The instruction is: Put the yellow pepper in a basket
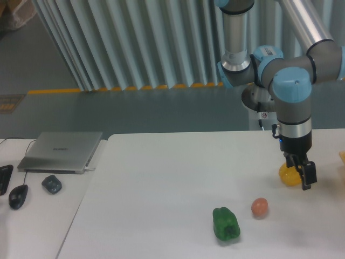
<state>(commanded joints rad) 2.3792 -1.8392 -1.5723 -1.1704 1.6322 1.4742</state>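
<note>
Near the table's [161, 162] right edge, the gripper [299, 174] is at the yellow pepper [288, 176], grip uncertain; next: once it is gripped, lift it toward a basket.

No legible text anywhere in the camera view. The closed laptop [60, 151] carries a faint mark on the centre of its lid, too blurred to read. A small label with a red spot sits on the arm's wrist [264, 114], also unreadable. A patterned floor plate [7, 102] at the left edge shows no readable characters. 0 numbers or brands made out.
</note>
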